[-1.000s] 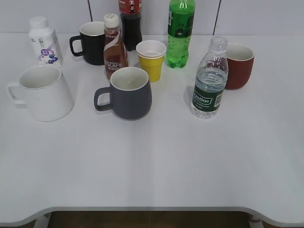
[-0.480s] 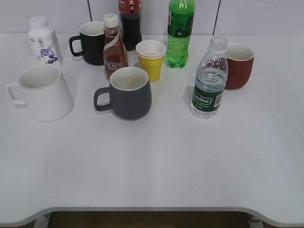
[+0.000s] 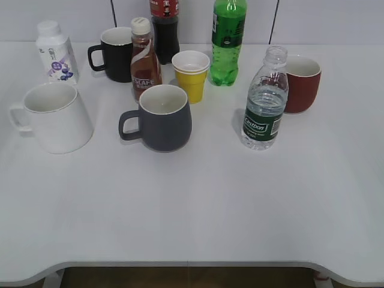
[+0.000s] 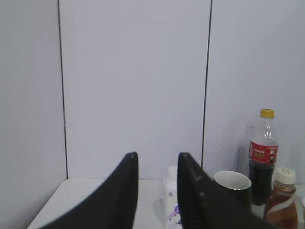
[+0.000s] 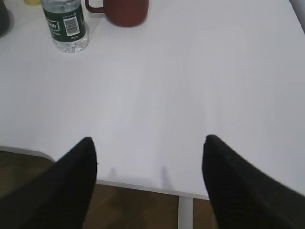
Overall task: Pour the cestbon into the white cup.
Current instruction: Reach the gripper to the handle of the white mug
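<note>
The cestbon [image 3: 264, 102], a small clear ribbed bottle with a dark green label and no cap, stands upright at the right of the table. It also shows at the top left of the right wrist view [image 5: 64, 26]. The white cup [image 3: 57, 117], a large white mug with its handle to the left, stands at the far left. Neither gripper shows in the exterior view. My right gripper [image 5: 147, 140] is wide open and empty over the table's front edge, well short of the bottle. My left gripper [image 4: 157, 160] is open and empty, facing the back wall.
A dark grey mug [image 3: 161, 117] stands mid-table. Behind it are a brown coffee bottle [image 3: 144, 60], a yellow paper cup [image 3: 192, 75], a black mug [image 3: 114, 54], a cola bottle [image 3: 165, 30] and a green bottle [image 3: 228, 42]. A red-brown mug [image 3: 301, 84] stands right of the cestbon. A small white bottle [image 3: 55, 53] stands at the back left.
</note>
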### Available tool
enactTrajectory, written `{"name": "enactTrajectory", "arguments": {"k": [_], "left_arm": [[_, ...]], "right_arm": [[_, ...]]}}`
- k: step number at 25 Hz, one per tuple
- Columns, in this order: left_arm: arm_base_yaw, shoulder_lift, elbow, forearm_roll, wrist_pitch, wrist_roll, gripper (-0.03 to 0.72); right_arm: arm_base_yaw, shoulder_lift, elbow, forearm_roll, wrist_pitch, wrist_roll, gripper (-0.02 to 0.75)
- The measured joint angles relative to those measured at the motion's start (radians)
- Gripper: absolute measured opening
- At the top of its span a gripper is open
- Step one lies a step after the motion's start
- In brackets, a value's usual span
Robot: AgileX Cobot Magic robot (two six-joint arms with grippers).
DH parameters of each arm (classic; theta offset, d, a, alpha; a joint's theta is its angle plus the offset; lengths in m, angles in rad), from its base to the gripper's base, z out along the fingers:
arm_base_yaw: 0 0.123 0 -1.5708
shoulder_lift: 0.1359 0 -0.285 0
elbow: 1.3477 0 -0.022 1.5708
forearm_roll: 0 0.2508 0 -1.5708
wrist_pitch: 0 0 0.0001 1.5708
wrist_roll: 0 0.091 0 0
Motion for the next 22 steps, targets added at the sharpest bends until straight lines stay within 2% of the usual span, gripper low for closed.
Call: {"name": "enactTrajectory", "arguments": {"k": [12,16,19,22], "left_arm": [[0.0,0.776,0.071,0.03,-0.494,0.0,0.241],[0.0,0.938,0.113,0.025,-0.569,0.0,0.241],[0.0,1.008,0.21,0.005,-0.742,0.005,0.241],[0.0,1.087,0.241,0.003,-0.943,0.062,0.242]], "right_arm": [[0.0,0.0,0.0,0.0,0.0,0.0,0.521],[0.0,0.0,0.0,0.0,0.0,0.0,0.521],[0.0,0.0,0.0,0.0,0.0,0.0,0.521],[0.0,0.0,0.0,0.0,0.0,0.0,0.521]]}}
